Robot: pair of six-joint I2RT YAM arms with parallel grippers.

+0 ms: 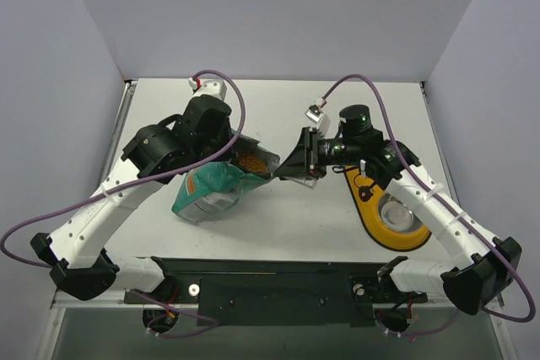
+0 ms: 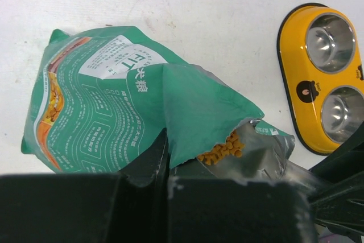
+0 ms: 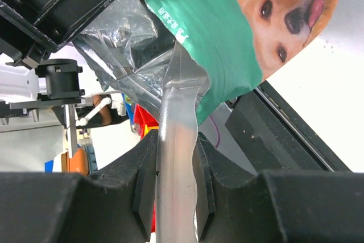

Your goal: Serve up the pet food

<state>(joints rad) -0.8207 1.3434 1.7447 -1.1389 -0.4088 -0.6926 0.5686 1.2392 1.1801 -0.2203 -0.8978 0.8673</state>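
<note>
White desk (image 1: 295, 225): left end effector (image 2: 166, 147) clenched on bag (image 2: 114, 101) lip, right end effector (image 3: 176, 155) grasping scoop (image 3: 179, 101) at its mouth. All pet food (image 2: 222, 149) inside bag; yellow bowl (image 2: 291, 44) empty, so scooping and pouring are left.

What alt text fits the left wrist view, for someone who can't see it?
The left end effector pinches the open edge of a teal-green plastic bag, golden-brown kibble pellets showing inside. A yellow oval feeder with two empty steel cups sits on the white table.
</note>
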